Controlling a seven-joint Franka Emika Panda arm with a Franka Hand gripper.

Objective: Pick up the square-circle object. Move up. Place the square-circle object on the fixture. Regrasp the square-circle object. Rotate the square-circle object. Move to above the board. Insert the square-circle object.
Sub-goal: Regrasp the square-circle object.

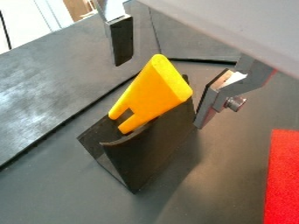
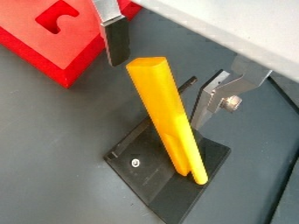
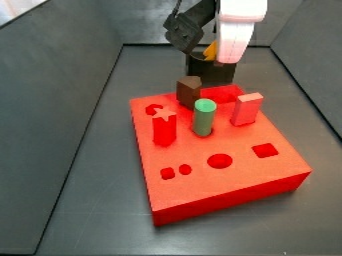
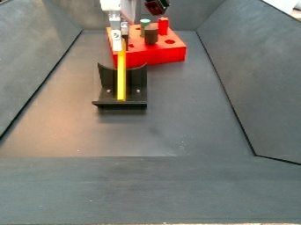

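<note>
Both fingers (image 2: 114,39) of the end effector (image 2: 163,74) stand released either side of the yellow bar (image 2: 167,118) leaning in the fixture (image 2: 146,171); an off-centre regrasp could topple it.

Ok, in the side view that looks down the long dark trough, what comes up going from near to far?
Dark L-shaped fixture with the slim yellow square-circle bar leaning on it → the hand above the bar's top → thick red board.
</note>
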